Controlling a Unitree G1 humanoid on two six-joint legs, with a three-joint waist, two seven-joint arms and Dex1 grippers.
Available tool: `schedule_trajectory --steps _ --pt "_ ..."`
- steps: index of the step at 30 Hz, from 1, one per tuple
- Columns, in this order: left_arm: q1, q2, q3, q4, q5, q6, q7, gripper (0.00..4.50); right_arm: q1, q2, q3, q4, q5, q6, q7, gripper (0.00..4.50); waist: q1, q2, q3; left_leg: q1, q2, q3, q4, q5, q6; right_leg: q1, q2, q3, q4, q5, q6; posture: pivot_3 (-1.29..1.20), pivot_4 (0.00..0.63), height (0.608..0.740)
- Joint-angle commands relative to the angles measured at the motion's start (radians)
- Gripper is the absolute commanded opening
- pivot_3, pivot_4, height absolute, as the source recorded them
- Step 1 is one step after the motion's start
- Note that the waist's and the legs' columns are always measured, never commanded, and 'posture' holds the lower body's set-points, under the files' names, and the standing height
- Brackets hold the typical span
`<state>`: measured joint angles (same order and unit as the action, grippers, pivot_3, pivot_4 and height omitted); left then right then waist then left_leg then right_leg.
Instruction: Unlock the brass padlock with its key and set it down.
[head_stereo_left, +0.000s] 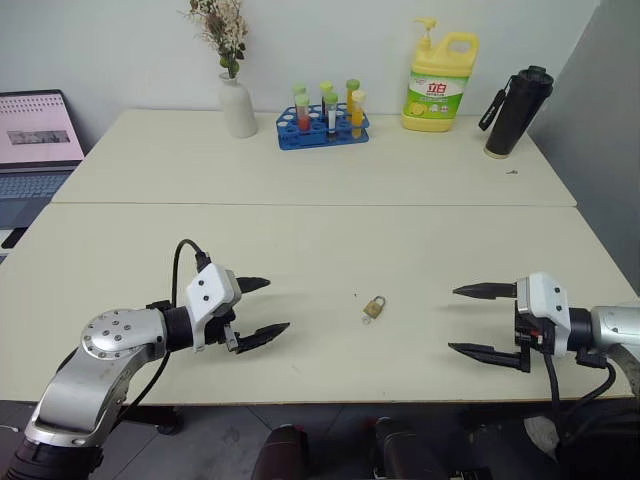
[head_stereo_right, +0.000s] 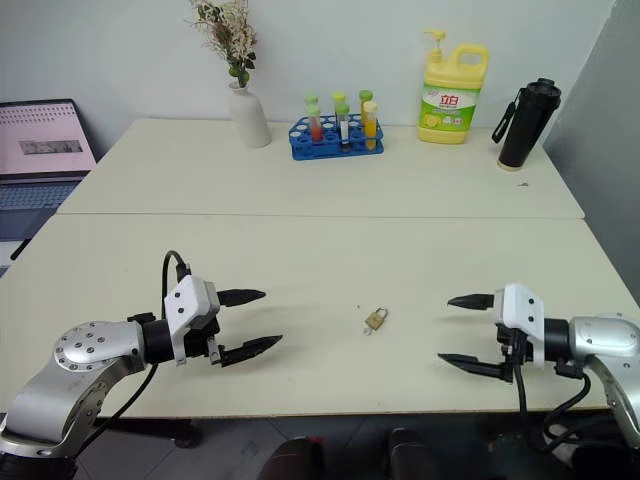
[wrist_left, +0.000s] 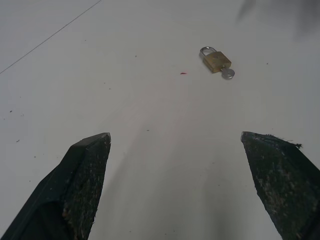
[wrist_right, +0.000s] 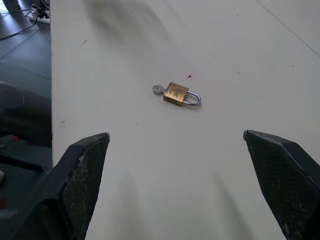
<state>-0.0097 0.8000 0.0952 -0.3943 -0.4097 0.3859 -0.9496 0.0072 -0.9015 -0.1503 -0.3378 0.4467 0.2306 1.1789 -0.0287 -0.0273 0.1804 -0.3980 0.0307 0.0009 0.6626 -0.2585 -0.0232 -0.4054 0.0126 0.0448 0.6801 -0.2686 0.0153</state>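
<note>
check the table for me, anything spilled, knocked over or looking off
Nothing stands out. The brass padlock lies flat on the table between the two open grippers, with the key at its base. The vase, tube rack, soap jug and black bottle all stand upright.

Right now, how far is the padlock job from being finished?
Nothing looks done. The brass padlock lies flat on the table with the key at its base and its shackle apparently shut. The left gripper and right gripper are open, holding nothing. Gripping, unlocking and setting down remain.
</note>
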Motion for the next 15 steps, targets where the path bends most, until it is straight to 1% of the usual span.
schedule_trajectory --steps 1,6,10,13,15 --pt "-0.005 -0.006 0.020 -0.040 -0.030 -0.009 -0.006 4.35 -0.020 0.001 0.005 -0.004 -0.007 -0.019 -0.001 4.50 0.000 0.000 0.000 0.000 0.000 0.000 0.000 0.000 0.000 0.000 0.000 0.000 0.000 0.000 0.000 0.00 0.150 0.740" --pt "-0.001 0.004 0.011 -0.052 -0.017 -0.010 -0.001 4.35 -0.027 0.004 0.018 0.002 -0.027 -0.009 -0.021 4.50 0.000 0.000 0.000 0.000 0.000 0.000 0.000 0.000 0.000 0.000 0.000 0.000 0.000 0.000 0.000 0.00 0.150 0.740" --pt "-0.001 0.012 -0.007 -0.050 0.025 -0.039 -0.002 4.35 -0.038 0.001 0.028 0.004 -0.033 0.013 -0.028 4.50 0.000 0.000 0.000 0.000 0.000 0.000 0.000 0.000 0.000 0.000 0.000 0.000 0.000 0.000 0.000 0.00 0.150 0.740" --pt "0.002 0.005 -0.008 -0.051 0.020 -0.050 -0.009 4.35 -0.052 0.005 0.040 0.009 -0.040 0.017 -0.036 4.50 0.000 0.000 0.000 0.000 0.000 0.000 0.000 0.000 0.000 0.000 0.000 0.000 0.000 0.000 0.000 0.00 0.150 0.740" --pt "0.001 0.038 -0.029 -0.037 0.062 -0.070 -0.030 4.35 -0.063 0.027 0.045 0.029 -0.090 -0.041 -0.077 4.50 0.000 0.000 0.000 0.000 0.000 0.000 0.000 0.000 0.000 0.000 0.000 0.000 0.000 0.000 0.000 0.00 0.150 0.740"
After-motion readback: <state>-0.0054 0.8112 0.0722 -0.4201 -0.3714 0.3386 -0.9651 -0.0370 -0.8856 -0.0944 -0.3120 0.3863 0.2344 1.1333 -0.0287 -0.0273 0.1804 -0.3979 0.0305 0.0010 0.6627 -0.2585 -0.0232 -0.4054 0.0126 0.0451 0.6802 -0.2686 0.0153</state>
